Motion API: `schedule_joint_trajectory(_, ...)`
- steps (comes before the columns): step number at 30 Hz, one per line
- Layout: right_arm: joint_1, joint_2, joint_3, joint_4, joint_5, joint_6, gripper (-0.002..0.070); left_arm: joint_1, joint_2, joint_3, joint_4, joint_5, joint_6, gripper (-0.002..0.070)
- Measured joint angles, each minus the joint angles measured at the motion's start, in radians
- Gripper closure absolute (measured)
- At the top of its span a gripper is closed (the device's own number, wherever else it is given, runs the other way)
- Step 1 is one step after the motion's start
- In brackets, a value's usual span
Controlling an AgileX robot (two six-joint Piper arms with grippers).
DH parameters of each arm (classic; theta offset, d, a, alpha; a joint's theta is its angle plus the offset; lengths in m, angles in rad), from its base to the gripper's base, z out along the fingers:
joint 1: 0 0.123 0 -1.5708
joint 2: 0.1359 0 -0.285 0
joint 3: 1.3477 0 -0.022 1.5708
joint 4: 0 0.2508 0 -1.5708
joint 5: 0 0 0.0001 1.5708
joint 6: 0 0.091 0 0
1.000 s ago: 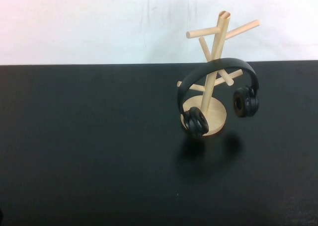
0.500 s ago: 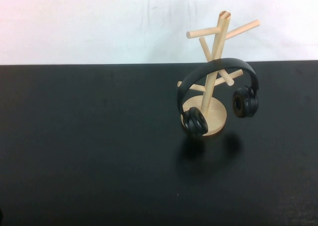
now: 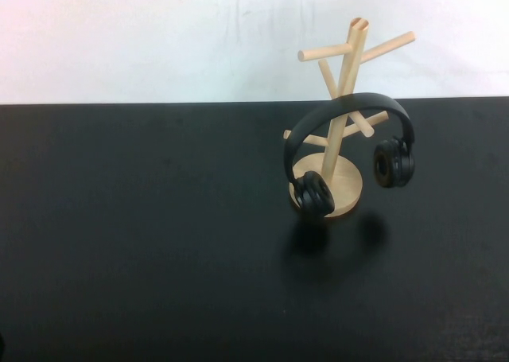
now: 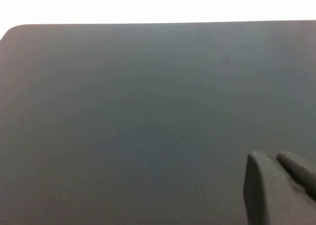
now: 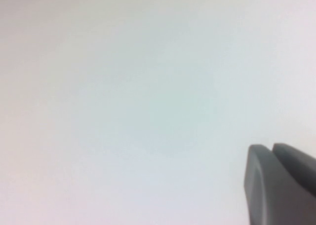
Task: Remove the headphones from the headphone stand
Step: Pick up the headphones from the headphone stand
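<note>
Behind everything stood a pale, blank wall [image 3: 159, 36], and below it stretched the wide black matte table [image 3: 143, 243]. Toward the right rear of that table stood the light wooden tree-shaped stand [image 3: 343, 115] on its round disc base. The black over-ear headphones [image 3: 350, 107] hung on it, the thin headband arched over a lower peg, one padded cup in front of the base, the other hanging clear to the right. Neither arm showed from above. Only the wrist cameras caught them: the left gripper [image 4: 279, 185] above bare tabletop, the right gripper [image 5: 279, 180] facing the wall. Both grippers' jaws were shut.
</note>
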Motion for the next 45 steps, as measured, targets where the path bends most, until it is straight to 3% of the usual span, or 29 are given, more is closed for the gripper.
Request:
schedule_joint_trajectory(8,0.000,0.298,0.020,-0.002,0.232,-0.094,0.0685,0.000,0.000,0.000,0.000,0.000,0.000,0.0673)
schedule_joint_trajectory(12,0.001,0.522,0.063,0.064,0.229,-0.132,0.0685,0.000,0.000,0.000,0.000,0.000,0.000,0.0673)
schedule_joint_trajectory(18,0.008,0.649,0.093,0.135,0.358,-0.131,0.0685,0.000,0.000,0.000,0.000,0.000,0.000,0.0673)
schedule_joint_trajectory(22,0.085,0.763,0.093,0.203,0.370,-0.225,0.0685,0.000,0.000,0.000,0.000,0.000,0.000,0.0673)
schedule_joint_trajectory(29,0.303,0.906,0.093,0.219,0.322,-0.607,0.0676,0.000,0.000,0.000,0.001,0.000,0.000,0.0673)
schedule_joint_trajectory(32,0.394,0.938,0.093,0.219,0.246,-0.771,0.0603,0.000,0.000,0.000,0.001,0.000,0.000,0.0673)
schedule_joint_trajectory(39,0.520,0.997,0.093,0.219,-0.060,-0.969,0.0237,0.000,0.000,0.000,0.001,0.000,0.000,0.0673)
schedule_joint_trajectory(45,0.550,1.128,0.093,0.215,-0.278,-1.089,0.0210,0.000,0.000,0.000,0.001,0.000,0.000,0.0673)
